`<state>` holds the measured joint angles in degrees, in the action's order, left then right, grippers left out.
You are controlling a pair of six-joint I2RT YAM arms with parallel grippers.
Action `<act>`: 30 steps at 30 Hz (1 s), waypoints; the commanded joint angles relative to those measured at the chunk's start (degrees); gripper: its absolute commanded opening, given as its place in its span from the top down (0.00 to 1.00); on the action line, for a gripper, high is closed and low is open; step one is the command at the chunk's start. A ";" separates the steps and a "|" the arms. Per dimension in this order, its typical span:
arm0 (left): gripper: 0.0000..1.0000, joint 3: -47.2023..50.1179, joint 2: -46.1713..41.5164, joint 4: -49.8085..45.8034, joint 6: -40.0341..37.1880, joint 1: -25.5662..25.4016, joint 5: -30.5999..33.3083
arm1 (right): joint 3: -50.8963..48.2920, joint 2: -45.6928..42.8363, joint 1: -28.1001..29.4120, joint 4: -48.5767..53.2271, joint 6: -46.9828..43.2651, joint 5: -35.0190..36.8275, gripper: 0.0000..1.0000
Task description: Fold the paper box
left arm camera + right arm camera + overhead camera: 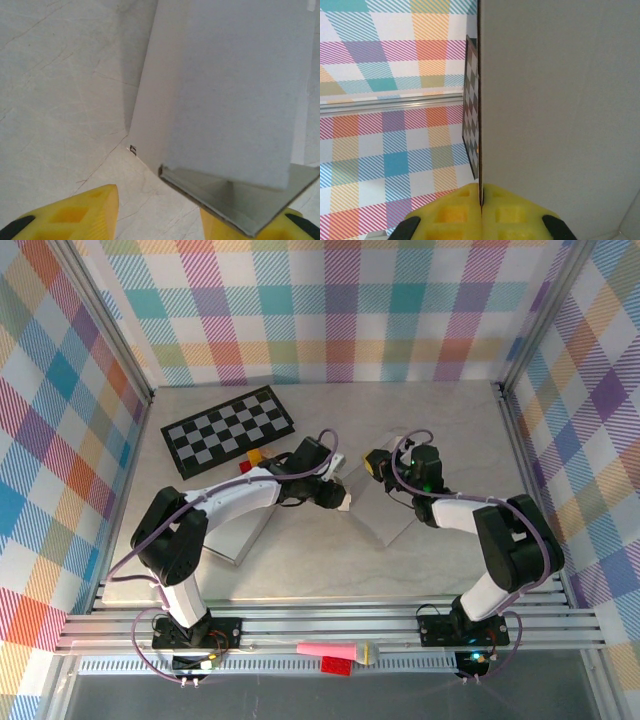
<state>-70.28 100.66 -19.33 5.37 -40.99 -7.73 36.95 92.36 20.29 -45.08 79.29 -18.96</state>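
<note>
The paper box (247, 538) is thin grey matte board with straight-cut edges, part-folded near the table's centre in the top view. A separate white object lies flat toward 8 o'clock. The box's panels stand up between the 2 grippers.

In your L wrist view the box (225, 90) shows 1 upright panel with a faint grainy surface. A short flap is creased at its base, with a pale cut edge jutting toward 5 o'clock.

The table (430, 430) is a pale, marble-look top with fine scratches.

Your L arm reaches from its base at 7 o'clock, elbow bent, wrist toward centre. The left gripper (335, 497) is released: its yellow ribbed fingers (95, 210) stand apart. The flap corner sits over the R-side finger, and bare table shows in the gap.

Your R arm folds back from 5 o'clock, forearm pointing to 10 o'clock. The right gripper (378, 466) is clenched on the box: in the R wrist view its yellow pads (450, 210) pinch the thin edge of a tall panel (560, 110).

A black-and-white checkerboard (228, 430) lies flat at 11 o'clock, with small red and yellow blocks (255, 458) just beside its near edge. Plaid fabric walls (330, 300) surround the table.
</note>
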 commanded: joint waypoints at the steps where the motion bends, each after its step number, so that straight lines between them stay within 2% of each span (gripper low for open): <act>1: 0.53 2.71 -0.03 6.22 3.42 -0.58 2.52 | -1.72 2.28 0.79 -4.60 1.69 0.27 1.00; 11: 0.52 9.54 -0.07 19.62 9.14 -1.26 8.14 | -3.81 4.66 1.99 -9.38 4.53 4.90 1.00; 24: 0.54 9.34 2.65 23.27 12.81 -4.90 16.79 | -5.79 5.45 3.50 -12.13 4.94 7.77 1.00; 30: 0.57 8.69 4.02 23.23 14.50 -6.19 21.19 | -9.00 6.14 4.79 -16.80 4.76 10.71 1.00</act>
<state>-61.19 103.55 2.07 18.06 -46.61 8.73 30.33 96.62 23.68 -63.02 84.75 -8.78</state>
